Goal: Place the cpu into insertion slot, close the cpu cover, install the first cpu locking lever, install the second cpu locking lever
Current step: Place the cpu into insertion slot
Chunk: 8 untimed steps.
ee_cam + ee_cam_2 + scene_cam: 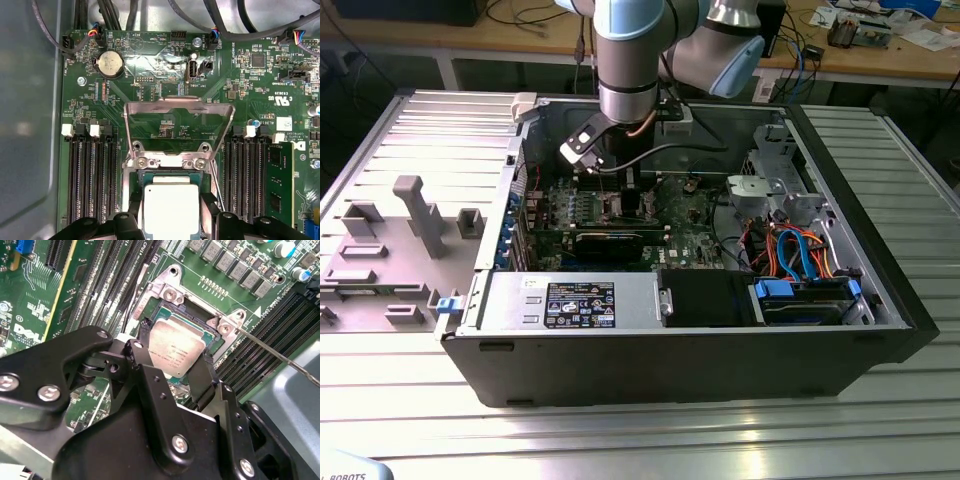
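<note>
At the insertion slot (194, 316), cpu (172, 346) sits w/in end effector (170, 360), jaws clamped on it.

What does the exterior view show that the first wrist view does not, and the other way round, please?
Exterior view, not first wrist view: the arm reaching down into the open computer case, and a grey fixture tray on the exterior view's left. First wrist view, not exterior: the gripper with jaws shut on the cpu at the insertion slot; the cpu cover raised open; a round coin battery. Both: the green motherboard.
</note>
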### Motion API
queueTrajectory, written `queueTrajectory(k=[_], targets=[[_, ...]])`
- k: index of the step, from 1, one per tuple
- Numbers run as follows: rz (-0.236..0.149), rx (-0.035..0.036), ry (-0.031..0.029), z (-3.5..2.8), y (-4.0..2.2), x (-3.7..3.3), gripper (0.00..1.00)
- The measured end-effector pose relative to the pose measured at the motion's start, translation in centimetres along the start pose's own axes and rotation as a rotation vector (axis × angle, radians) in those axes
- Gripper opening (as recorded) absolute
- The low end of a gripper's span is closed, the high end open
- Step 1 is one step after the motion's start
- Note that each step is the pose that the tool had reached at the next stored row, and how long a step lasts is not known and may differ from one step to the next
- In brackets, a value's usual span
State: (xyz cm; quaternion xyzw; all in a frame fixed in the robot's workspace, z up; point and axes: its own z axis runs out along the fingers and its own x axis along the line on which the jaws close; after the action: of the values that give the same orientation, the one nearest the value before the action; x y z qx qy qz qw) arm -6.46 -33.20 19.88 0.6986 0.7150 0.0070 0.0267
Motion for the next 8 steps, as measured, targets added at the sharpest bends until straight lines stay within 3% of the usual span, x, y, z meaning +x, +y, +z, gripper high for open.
queueTrajectory(k=[8], targets=[[0.009, 0.0003, -0.0001, 0.01, -0.01, 0.0, 0.54]])
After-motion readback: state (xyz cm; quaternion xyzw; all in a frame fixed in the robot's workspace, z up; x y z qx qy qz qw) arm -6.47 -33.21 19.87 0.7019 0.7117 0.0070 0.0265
